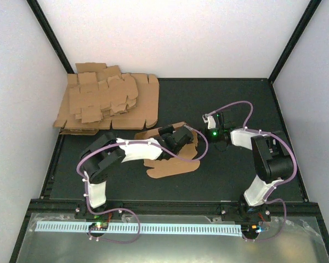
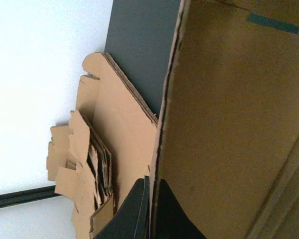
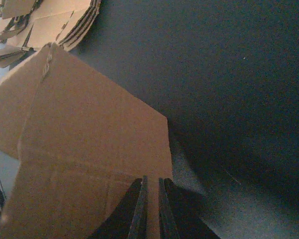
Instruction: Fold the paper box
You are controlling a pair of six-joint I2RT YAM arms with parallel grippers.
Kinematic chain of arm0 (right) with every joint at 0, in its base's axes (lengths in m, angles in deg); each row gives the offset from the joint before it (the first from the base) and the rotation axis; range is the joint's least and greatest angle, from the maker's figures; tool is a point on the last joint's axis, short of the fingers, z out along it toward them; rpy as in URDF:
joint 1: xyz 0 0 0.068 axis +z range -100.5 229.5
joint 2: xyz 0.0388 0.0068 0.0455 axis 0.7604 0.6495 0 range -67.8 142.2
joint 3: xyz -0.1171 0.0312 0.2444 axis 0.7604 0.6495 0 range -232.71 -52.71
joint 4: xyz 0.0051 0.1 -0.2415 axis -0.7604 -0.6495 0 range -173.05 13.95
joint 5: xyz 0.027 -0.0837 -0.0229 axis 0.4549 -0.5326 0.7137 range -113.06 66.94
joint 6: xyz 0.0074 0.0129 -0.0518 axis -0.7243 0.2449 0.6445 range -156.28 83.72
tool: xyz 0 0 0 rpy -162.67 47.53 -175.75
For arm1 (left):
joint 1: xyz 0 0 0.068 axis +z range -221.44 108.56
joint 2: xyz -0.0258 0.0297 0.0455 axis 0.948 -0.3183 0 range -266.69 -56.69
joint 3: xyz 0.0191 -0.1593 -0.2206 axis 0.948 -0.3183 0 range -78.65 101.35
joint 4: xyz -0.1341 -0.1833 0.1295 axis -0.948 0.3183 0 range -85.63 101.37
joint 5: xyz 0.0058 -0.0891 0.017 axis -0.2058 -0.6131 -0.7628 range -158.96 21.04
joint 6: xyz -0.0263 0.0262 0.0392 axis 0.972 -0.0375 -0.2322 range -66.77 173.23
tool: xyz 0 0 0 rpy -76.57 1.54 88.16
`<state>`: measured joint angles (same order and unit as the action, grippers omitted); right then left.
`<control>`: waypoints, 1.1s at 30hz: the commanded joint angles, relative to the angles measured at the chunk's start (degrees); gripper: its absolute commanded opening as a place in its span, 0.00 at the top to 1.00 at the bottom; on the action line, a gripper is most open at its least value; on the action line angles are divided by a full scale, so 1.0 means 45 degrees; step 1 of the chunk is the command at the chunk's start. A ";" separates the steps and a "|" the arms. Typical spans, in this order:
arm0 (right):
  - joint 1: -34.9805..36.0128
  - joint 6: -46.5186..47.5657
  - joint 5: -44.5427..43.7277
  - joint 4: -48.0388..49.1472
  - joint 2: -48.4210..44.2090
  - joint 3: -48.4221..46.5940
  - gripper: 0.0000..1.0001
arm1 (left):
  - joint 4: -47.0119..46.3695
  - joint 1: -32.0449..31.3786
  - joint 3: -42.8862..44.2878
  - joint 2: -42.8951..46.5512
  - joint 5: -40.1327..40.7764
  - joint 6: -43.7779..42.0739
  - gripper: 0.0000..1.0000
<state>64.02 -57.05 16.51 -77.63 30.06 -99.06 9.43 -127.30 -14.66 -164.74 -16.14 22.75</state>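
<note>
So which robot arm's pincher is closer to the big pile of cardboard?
Left. The left gripper is at the paper box, just right of the cardboard pile. The right gripper is farther right, on the box's far side.

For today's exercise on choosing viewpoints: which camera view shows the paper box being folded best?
Top external: the paper box appears with its outline on the table, though the left arm covers part. Left wrist shows only one panel pinched between fingers; right wrist only a creased panel close up.
</note>
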 commanded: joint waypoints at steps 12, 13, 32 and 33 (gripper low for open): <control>0.0192 0.0653 -0.0821 -0.1867 0.0464 -0.2651 0.85 | 0.1572 0.0975 0.1173 -0.0379 -0.3422 0.0237 0.98; 0.0176 0.0742 -0.0876 -0.2057 0.0445 -0.2779 0.85 | 0.1644 0.1027 0.1240 -0.0383 -0.3520 0.0265 0.99; 0.0339 0.0535 -0.0459 -0.0945 0.0181 -0.1175 0.84 | 0.0186 0.0325 0.0059 -0.0059 -0.2369 -0.0302 0.98; 0.0356 0.0522 -0.0455 -0.0833 0.0083 -0.0946 0.84 | -0.0111 0.0177 -0.0066 -0.0035 -0.2092 -0.0298 0.98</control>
<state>65.00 -54.39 13.26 -84.30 31.70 -105.50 13.91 -124.41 -13.09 -165.83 -29.21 21.48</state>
